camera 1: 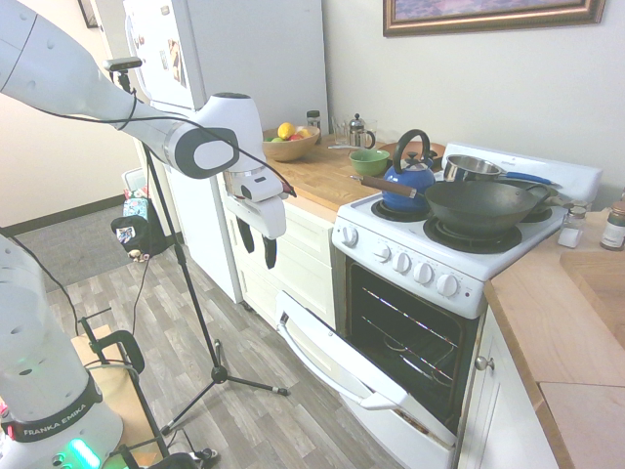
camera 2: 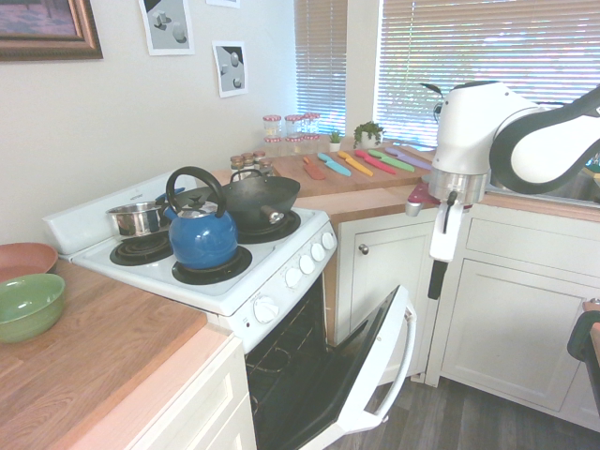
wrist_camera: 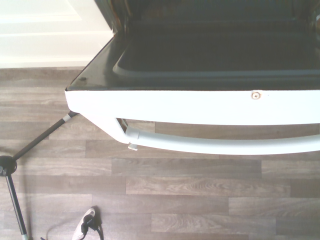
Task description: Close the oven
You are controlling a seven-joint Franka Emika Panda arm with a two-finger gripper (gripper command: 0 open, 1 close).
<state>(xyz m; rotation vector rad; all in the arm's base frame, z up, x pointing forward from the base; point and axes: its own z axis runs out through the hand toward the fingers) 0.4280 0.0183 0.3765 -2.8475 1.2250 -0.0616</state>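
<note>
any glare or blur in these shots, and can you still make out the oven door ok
First exterior view: evenly lit, sharp, oven door clearly hanging open. Second exterior view: window blinds washed out by backlight, door still legible. Wrist view: slightly soft, the door's dark inner panel shows little detail, bar handle is clear.

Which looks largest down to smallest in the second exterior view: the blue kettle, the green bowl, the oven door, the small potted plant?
1. oven door
2. blue kettle and green bowl: look alike, and the bowl is cut off by the frame edge and nearer the camera, so unranked
3. small potted plant
</note>
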